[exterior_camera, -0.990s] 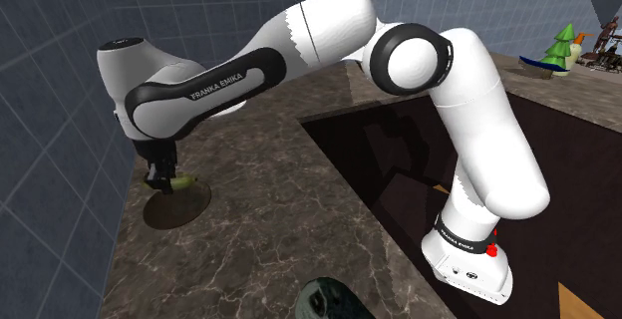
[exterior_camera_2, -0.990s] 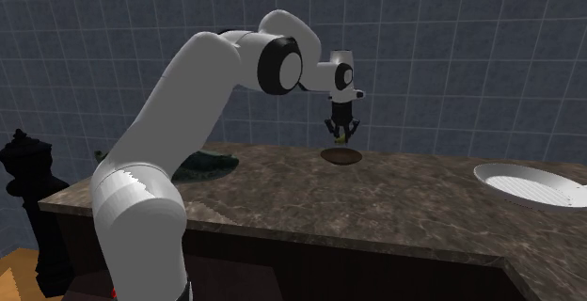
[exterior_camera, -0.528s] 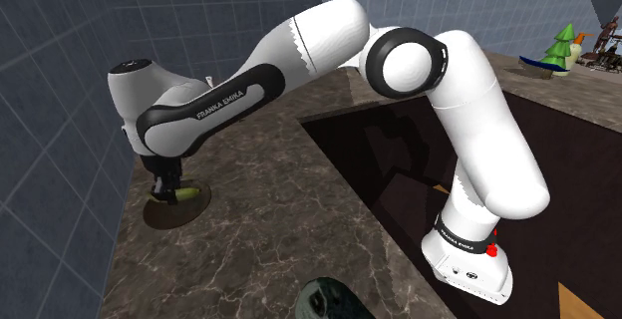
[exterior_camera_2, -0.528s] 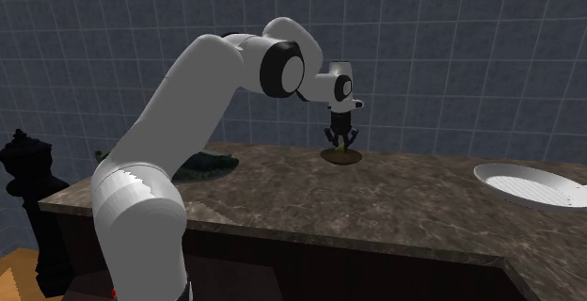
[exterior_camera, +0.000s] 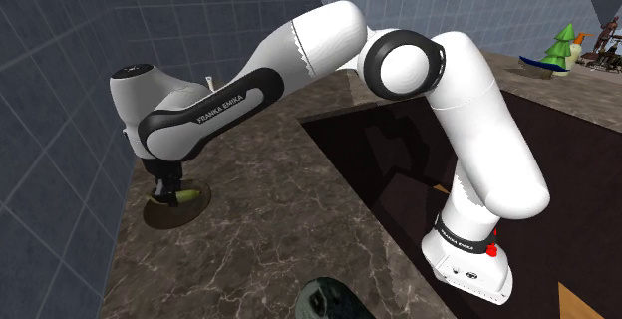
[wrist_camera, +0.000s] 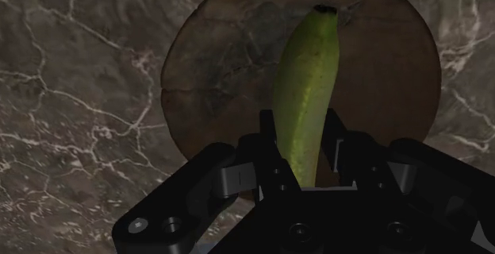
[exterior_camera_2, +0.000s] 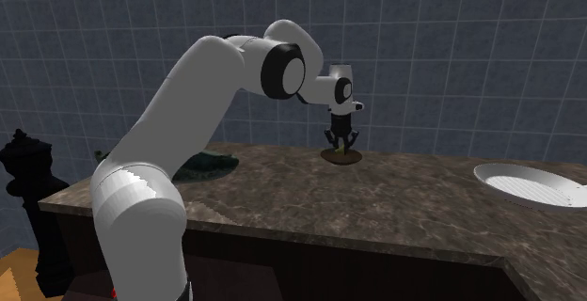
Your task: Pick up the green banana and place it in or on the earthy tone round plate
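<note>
The work surface is a counter point(exterior_camera: 279, 217) of dark brown stone with pale veining. It stands against a wall point(exterior_camera: 60, 28) of blue-grey square tiles. The white arm point(exterior_camera: 299, 48) reaches across the counter to its far side, where the brown round plate point(wrist_camera: 214, 78) lies flat on the stone. The black gripper point(wrist_camera: 301, 117) hangs low over the plate, pointing down. Its fingers point(wrist_camera: 268, 133) are closed against both sides of the green banana point(wrist_camera: 308, 78). The banana extends from the fingers across the middle of the plate; whether it touches the plate cannot be determined. The shoulder view shows a dark brown lower area point(exterior_camera: 399, 177) beside the counter edge, a green tree figurine point(exterior_camera: 564, 46) on a separate surface at that view's upper right, and a dark green object point(exterior_camera: 334, 302) at the counter's near edge. The second exterior view shows a white round dish point(exterior_camera_2: 531, 184) on the counter at its right, and a black figure point(exterior_camera_2: 26, 172) standing off the counter at its left. The wrist view shows the banana's dark tip and the grain of the plate.
</note>
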